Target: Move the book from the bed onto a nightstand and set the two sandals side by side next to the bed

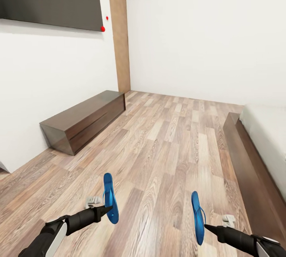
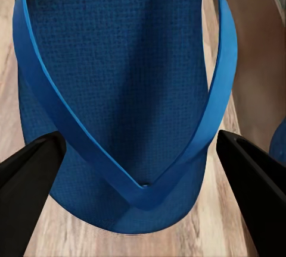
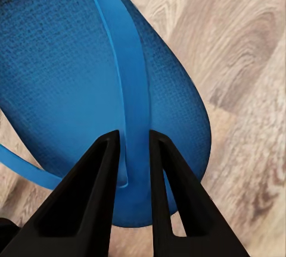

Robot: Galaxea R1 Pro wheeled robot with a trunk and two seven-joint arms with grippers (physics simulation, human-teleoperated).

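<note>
Sandals in hand, the robot faces the bedroom floor. Its right gripper [image 3: 134,150] is pinched on the thong strap of one blue flip-flop [image 1: 198,217], which hangs on edge above the planks, while the left gripper [image 2: 143,156] clamps the second sandal [image 1: 111,198] with its jaws spread wide on either side of the strap. Carrying both at once would let them land as a pair. Beyond, the bed [image 1: 254,169] runs along the right, a low bench [image 1: 85,124] lines the far left wall
</note>
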